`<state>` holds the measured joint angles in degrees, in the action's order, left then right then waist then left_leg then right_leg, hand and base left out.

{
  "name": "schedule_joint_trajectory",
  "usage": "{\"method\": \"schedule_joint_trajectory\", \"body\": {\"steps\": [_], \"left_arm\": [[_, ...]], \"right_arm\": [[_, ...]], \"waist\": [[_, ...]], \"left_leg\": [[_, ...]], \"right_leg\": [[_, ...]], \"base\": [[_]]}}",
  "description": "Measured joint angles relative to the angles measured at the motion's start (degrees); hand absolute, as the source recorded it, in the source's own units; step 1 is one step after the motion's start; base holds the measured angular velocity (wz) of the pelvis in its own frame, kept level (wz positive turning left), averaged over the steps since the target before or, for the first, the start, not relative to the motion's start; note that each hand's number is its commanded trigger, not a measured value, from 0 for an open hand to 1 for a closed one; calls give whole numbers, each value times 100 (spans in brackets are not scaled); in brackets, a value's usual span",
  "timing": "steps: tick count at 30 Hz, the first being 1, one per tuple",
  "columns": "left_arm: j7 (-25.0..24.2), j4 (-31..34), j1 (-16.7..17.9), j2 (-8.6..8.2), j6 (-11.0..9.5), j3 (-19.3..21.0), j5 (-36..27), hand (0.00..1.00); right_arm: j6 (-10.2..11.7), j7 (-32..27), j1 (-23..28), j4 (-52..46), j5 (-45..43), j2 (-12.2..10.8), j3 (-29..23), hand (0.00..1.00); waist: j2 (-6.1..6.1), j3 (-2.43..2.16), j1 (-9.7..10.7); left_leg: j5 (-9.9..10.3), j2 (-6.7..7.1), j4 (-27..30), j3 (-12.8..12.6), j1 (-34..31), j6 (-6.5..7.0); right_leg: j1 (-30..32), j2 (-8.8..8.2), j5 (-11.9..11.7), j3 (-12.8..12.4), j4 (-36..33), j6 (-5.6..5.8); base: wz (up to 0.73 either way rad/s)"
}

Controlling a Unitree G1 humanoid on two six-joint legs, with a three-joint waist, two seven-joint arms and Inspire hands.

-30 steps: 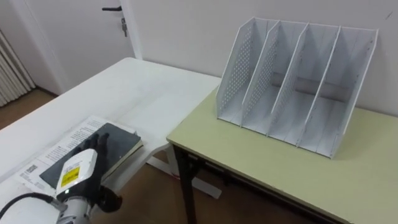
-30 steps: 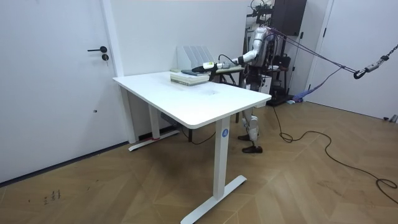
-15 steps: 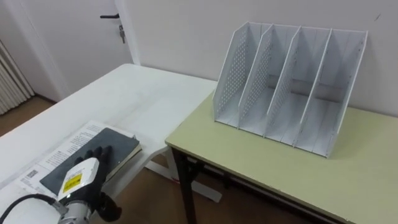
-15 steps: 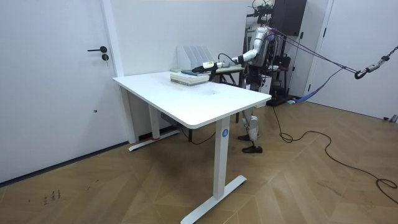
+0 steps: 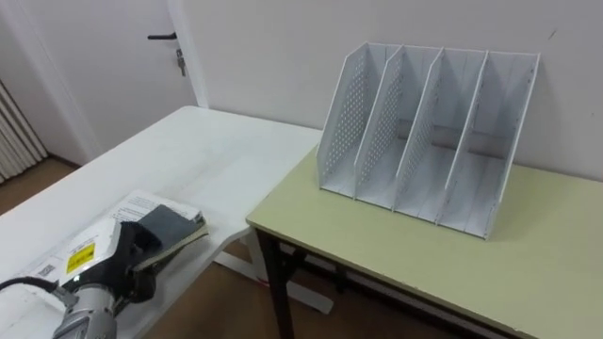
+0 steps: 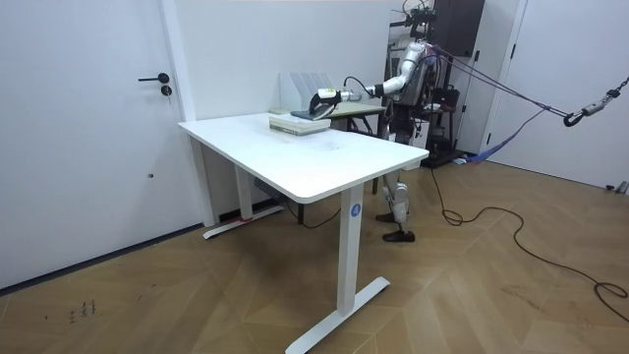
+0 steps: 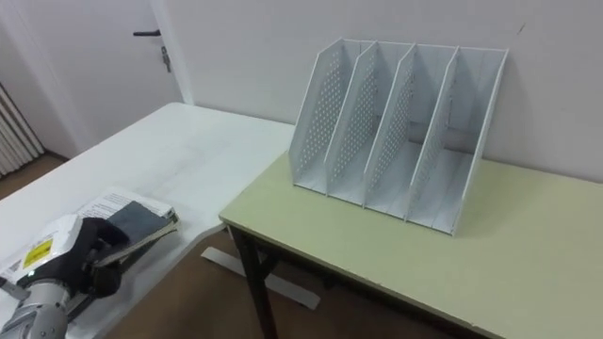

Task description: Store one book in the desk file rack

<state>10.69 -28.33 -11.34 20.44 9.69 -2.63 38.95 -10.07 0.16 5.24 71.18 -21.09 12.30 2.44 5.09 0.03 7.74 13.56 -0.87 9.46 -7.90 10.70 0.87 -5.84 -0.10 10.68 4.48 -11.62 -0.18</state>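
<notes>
At about 8 o'clock in the eye views the left hand (image 5: 121,256) comes in from the lower left corner, its fingers curled and pinching the near end of the dark-covered book (image 5: 167,224). The book lies tilted, its page edge showing along the side toward 4 o'clock. It sits over a white printed stack (image 5: 127,204) near the edge of the white bench (image 5: 217,151), which runs from 9 o'clock up toward 11 o'clock, where a door (image 5: 113,66) stands in the wall. Just beside the white bench, from the centre out to 4 o'clock, is a pale green bench (image 5: 377,250). At 1 o'clock on it, against the wall, the white file rack (image 5: 429,132) stands upright with its perforated dividers and open slots facing the robot, well apart from the book. In the room view the robot stands at 1 o'clock behind the white bench, its left arm stretched out over the stack.
</notes>
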Motion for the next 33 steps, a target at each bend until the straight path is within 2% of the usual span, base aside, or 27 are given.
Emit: {"method": "schedule_joint_trajectory", "body": {"steps": [7,17,21,27,30,31,32,33], "left_arm": [[-5,25,11,1,8,6,6,100],[-10,134,9,-5,56,-26,-7,100],[-24,250,13,-59,125,-47,-11,100],[-255,1112,211,-84,195,-219,-133,100],[-273,1452,235,-220,112,-227,-349,100],[-283,1572,237,-275,78,-225,-356,100],[-285,1659,238,-298,69,-224,-373,100],[-285,1832,237,-333,11,-209,-476,100]], "right_arm": [[-2,1,-6,-15,5,-2,2,0],[5,-24,-10,-15,87,-4,95,0],[6,-15,-26,-16,83,-3,188,0],[34,48,-18,-407,79,0,195,0],[199,18,-218,-482,96,0,159,0],[316,-35,-283,-505,182,-7,126,0],[380,-62,-310,-517,264,-13,121,0],[501,-90,-365,-527,374,-37,102,0]], "waist": [[-9,-36,-8],[-30,-39,-15],[-41,-40,-32],[-57,-28,-29],[-79,7,-140],[-57,-6,-187],[-71,3,-193],[-106,27,-205]], "left_leg": [[0,0,4,-1,6,0],[0,0,6,1,2,0],[0,5,9,6,-19,0],[-17,17,35,29,-152,25],[-22,15,34,25,-211,30],[-22,11,34,24,-212,30],[-22,10,34,25,-212,30],[-22,7,33,31,-216,29]], "right_leg": [[-6,0,-1,10,0,-1],[-11,-10,-1,42,-3,-1],[0,-19,0,56,0,0],[86,-65,-3,201,-25,6],[104,-61,-15,169,-19,6],[107,-55,-23,169,0,4],[109,-53,-23,169,6,4],[113,-51,-24,179,28,2]], "base": [[0],[0],[1],[11],[0],[0],[0],[5]]}}
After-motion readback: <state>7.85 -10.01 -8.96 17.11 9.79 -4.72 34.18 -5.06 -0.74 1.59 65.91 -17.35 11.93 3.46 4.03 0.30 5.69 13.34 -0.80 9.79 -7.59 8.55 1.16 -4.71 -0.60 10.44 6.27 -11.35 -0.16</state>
